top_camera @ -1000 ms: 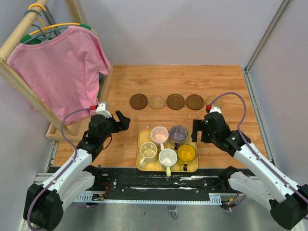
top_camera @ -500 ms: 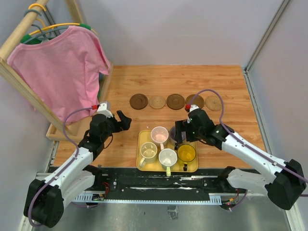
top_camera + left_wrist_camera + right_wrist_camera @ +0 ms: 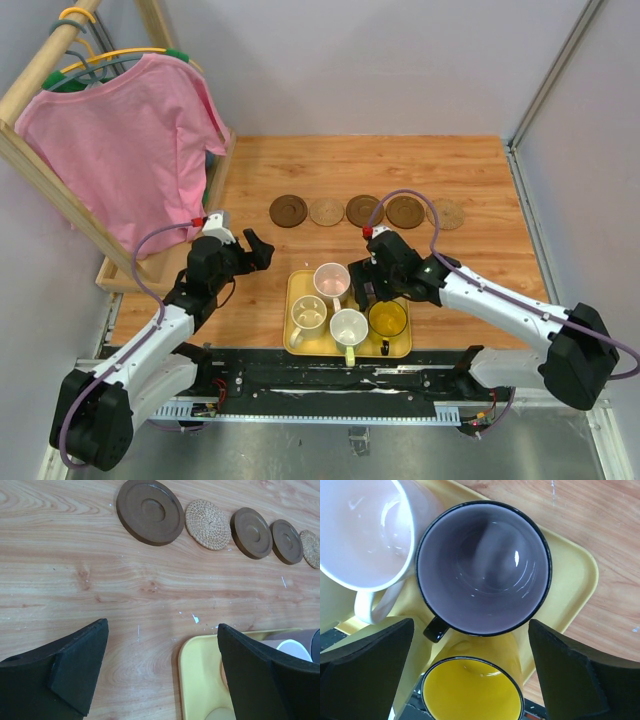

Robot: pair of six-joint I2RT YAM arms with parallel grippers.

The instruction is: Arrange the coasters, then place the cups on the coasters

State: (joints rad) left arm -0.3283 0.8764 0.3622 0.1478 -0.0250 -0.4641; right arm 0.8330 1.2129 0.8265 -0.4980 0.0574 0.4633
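Five coasters lie in a row on the table: dark brown point(image 3: 289, 211), woven tan point(image 3: 327, 211), dark brown point(image 3: 362, 210), dark brown point(image 3: 405, 211), tan point(image 3: 445, 213). On the yellow tray point(image 3: 296, 290) stand the pink cup point(image 3: 331, 280), cream cup point(image 3: 308, 314), white-green cup point(image 3: 349, 326) and yellow cup point(image 3: 387, 318). My right gripper point(image 3: 470, 630) hangs open right above the grey-purple cup point(image 3: 483, 567), nothing between its fingers. My left gripper point(image 3: 162, 627) is open and empty over bare wood at the tray's far left corner point(image 3: 200, 680), below the dark coaster point(image 3: 150, 511).
A wooden rack with a pink shirt point(image 3: 130, 140) on a hanger stands along the left side. Grey walls close the table at the back and right. The arm bases and a metal rail point(image 3: 330, 385) run along the near edge.
My right arm has swung left from beside the tray's right edge to above the grey-purple cup, uncovering the rightmost coasters. The left arm has hardly moved.
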